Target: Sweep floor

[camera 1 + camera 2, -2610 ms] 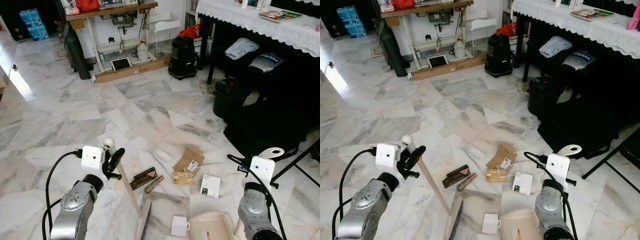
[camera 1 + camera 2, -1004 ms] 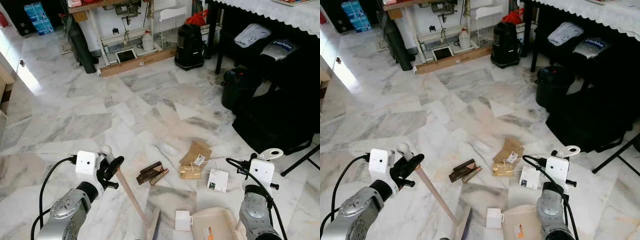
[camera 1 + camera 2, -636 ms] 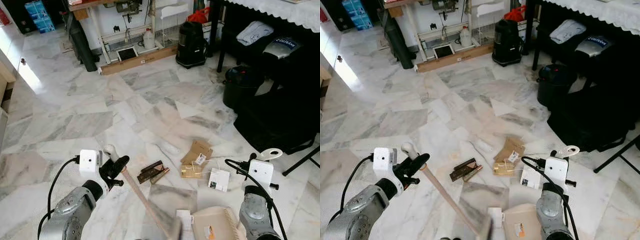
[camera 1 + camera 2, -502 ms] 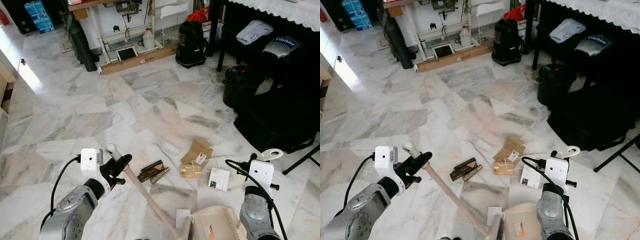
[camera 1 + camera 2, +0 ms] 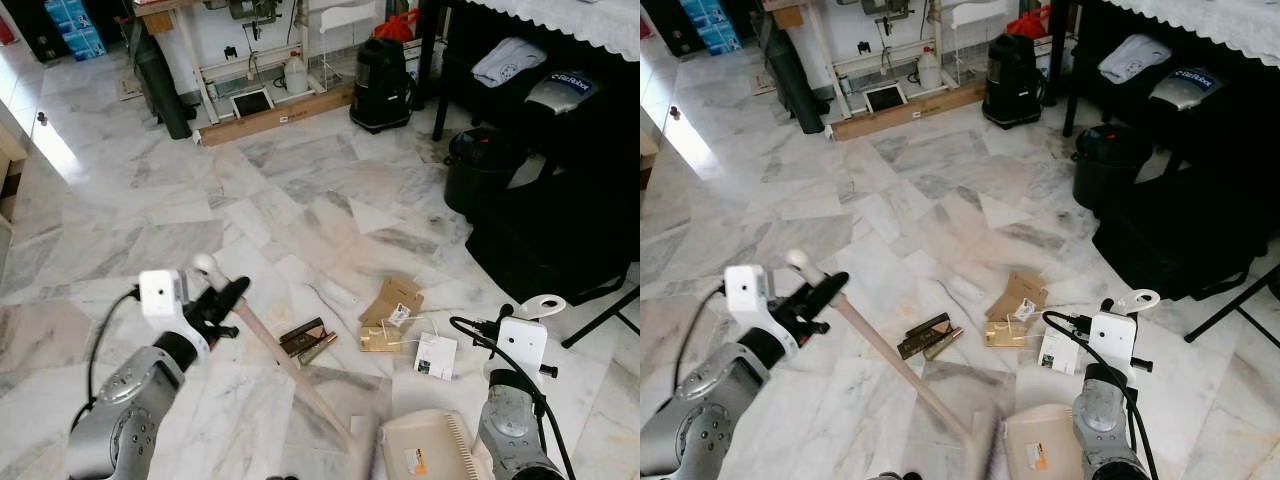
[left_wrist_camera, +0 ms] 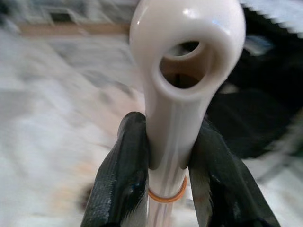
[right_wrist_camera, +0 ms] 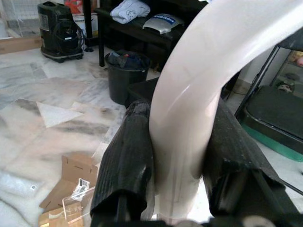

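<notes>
My left gripper (image 5: 222,300) is shut on the top of a broom's wooden handle (image 5: 285,365), just below its white cap (image 6: 187,47). The handle slants down to the right to the broom head (image 5: 362,455), which is blurred and sits against the mouth of the cream dustpan (image 5: 425,450). A small white box (image 5: 357,425) lies at the broom head. My right gripper (image 7: 177,123) is shut on the dustpan's white handle (image 7: 189,94). Litter lies ahead on the marble floor: brown cardboard (image 5: 393,300), a white card (image 5: 435,355) and a dark wrapper (image 5: 305,338).
A black bin (image 5: 478,170) and dark bags (image 5: 560,240) stand to the right under a table. A black vacuum (image 5: 383,85) and a sewing table (image 5: 250,60) are at the back. A black stand leg (image 5: 600,325) crosses the floor at right.
The broom head has swung right from beside the white box to the dustpan's mouth. My left gripper has moved up and left with the handle top. The dustpan has stayed put.
</notes>
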`<state>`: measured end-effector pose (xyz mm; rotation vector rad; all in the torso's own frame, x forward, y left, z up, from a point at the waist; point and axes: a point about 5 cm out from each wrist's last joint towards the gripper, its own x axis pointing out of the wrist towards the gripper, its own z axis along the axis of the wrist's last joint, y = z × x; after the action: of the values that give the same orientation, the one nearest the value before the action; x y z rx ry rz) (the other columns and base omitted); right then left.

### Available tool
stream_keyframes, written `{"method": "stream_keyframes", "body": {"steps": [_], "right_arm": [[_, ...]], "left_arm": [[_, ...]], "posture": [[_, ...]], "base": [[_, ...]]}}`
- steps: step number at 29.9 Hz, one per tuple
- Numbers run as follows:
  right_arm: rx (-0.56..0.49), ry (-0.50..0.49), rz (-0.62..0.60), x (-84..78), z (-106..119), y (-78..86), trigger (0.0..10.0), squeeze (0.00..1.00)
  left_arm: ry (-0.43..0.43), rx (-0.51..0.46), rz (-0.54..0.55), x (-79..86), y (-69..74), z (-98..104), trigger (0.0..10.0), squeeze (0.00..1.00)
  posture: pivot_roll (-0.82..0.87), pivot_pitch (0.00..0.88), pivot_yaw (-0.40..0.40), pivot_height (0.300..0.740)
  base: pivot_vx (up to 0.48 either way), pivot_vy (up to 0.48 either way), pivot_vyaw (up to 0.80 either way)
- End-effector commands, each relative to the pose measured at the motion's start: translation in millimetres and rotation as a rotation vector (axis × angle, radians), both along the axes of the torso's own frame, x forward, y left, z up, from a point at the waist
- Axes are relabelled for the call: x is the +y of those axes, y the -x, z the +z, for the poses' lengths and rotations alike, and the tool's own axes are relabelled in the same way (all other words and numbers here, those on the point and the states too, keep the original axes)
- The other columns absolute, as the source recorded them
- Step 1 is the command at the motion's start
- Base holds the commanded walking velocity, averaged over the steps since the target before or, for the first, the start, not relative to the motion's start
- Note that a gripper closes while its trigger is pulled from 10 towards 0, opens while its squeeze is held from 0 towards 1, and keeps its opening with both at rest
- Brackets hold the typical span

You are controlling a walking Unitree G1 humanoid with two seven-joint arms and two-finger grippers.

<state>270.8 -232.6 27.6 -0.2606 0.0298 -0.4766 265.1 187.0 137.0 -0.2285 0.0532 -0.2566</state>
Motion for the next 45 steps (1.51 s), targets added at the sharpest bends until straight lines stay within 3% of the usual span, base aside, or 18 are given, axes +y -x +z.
{"method": "stream_keyframes", "body": {"steps": [1, 4, 5, 14, 20, 22, 27, 35, 40, 45], "right_arm": [[0.049, 0.023, 0.01, 0.0, -7.5, 5.6, 10.0, 0.0], [0.047, 0.023, 0.013, 0.6, -8.1, 6.9, 10.0, 0.0], [0.048, 0.023, 0.014, 0.9, -8.9, 8.1, 10.0, 0.0], [0.035, 0.028, 0.001, -1.9, -10.7, 15.6, 10.0, 0.0], [0.038, 0.033, 0.001, -3.9, -12.3, 19.5, 10.0, 0.0], [0.039, 0.036, 0.002, -4.4, -12.4, 20.1, 10.0, 0.0], [0.041, 0.038, 0.002, -5.6, -12.2, 20.5, 10.0, 0.0], [0.046, 0.039, 0.001, -5.9, -11.9, 19.4, 10.0, 0.0], [0.048, 0.035, 0.003, -5.0, -10.4, 15.6, 10.0, 0.0], [0.05, 0.027, 0.006, -3.1, -8.7, 10.6, 10.0, 0.0]], "left_arm": [[-0.067, -0.045, 0.04, 5.8, -1.8, 4.9, 10.0, 0.0], [-0.139, -0.042, 0.012, -2.8, -7.7, -7.1, 10.0, 0.0], [-0.171, -0.029, -0.006, -8.6, -11.2, -19.2, 10.0, 0.0], [-0.151, 0.05, 0.079, -15.0, -27.7, -58.7, 10.0, 0.0], [-0.091, 0.065, 0.073, -23.3, -33.4, -64.2, 10.0, 0.0], [-0.031, 0.083, 0.066, -26.6, -35.0, -64.5, 10.0, 0.0], [0.047, 0.142, -0.043, -35.3, -34.8, -72.9, 10.0, 0.0], [0.105, 0.205, -0.154, -35.1, -29.4, -76.2, 10.0, 0.0], [0.244, 0.212, -0.228, -35.3, -30.8, -62.5, 10.0, 0.0], [0.234, 0.17, -0.219, -27.7, -36.3, -51.3, 10.0, 0.0]], "posture": [[0.17, 0.118, 0.111, 0.74], [0.16, 0.129, 0.108, 0.74], [0.15, 0.133, 0.108, 0.74], [0.1, 0.17, 0.104, 0.74], [0.09, 0.185, 0.105, 0.74], [0.09, 0.189, 0.105, 0.74], [0.09, 0.193, 0.102, 0.74], [0.1, 0.188, 0.1, 0.74], [0.1, 0.179, 0.099, 0.74], [0.11, 0.152, 0.096, 0.74]], "base": [[0.0, 0.0, 0.0], [0.0, 0.0, 0.0], [0.0, 0.0, 0.0], [0.0, 0.0, 0.0], [0.0, 0.0, 0.0], [0.0, 0.0, 0.0], [0.0, 0.0, 0.0], [0.0, 0.0, 0.0], [0.0, 0.0, 0.0], [0.0, 0.0, 0.0]]}}
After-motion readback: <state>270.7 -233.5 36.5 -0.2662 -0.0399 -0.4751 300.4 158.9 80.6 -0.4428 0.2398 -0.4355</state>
